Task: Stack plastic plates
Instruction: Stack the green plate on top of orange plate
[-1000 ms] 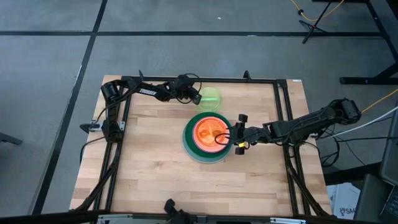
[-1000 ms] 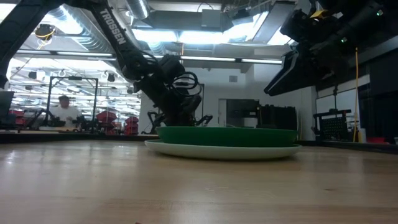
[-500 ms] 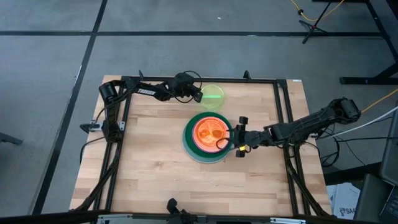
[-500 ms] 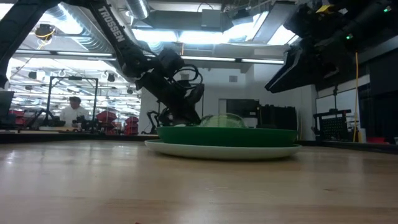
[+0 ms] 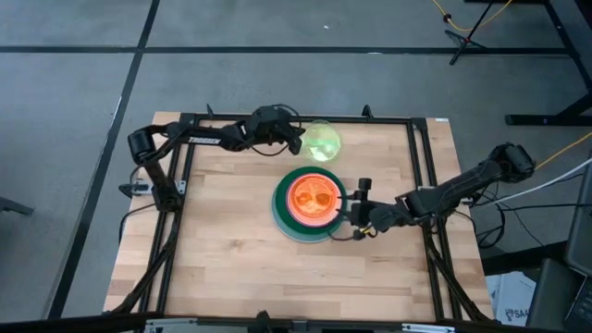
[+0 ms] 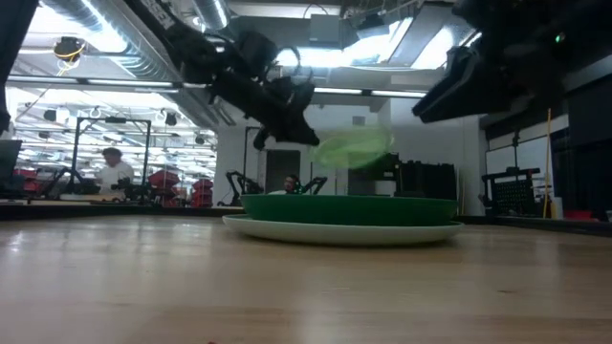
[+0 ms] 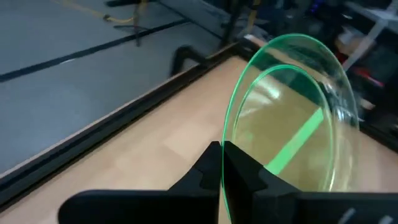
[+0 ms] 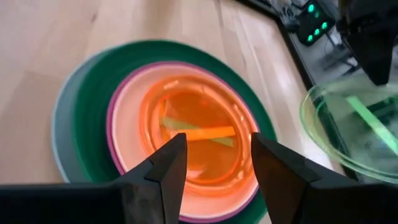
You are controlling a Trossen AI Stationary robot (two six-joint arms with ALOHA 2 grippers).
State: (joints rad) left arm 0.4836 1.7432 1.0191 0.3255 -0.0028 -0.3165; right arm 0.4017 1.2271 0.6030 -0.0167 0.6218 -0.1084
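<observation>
A stack of plates (image 5: 310, 202) sits mid-table: light blue (image 8: 61, 130) at the bottom, then dark green (image 6: 349, 207), magenta-rimmed (image 8: 112, 118), pink, and orange (image 8: 193, 134) on top. My left gripper (image 7: 222, 150), beyond the stack toward the far edge, is shut on a translucent lime green plate (image 5: 322, 141), which is raised and tilted in the low view (image 6: 352, 148). My right gripper (image 8: 217, 163) hovers open at the stack's right edge (image 5: 357, 215) and touches nothing. My left gripper pinches the lime green plate's rim (image 7: 227, 134) between its two fingers, coming roughly level from the table's left. The plate is lifted clear of the table, tilted, and stretches away beyond the fingertips.
Bare wooden tabletop lies all around the stack, inside a black frame (image 5: 421, 166) along the table's edges. In the low view, a person (image 6: 113, 170) sits far off in the room behind the table.
My left gripper has risen with the lime green plate, which went from resting on the table behind the stack to hanging clear and tilted above the stack's height, shifted slightly right. My right gripper has drifted a little toward the near edge, staying open.
</observation>
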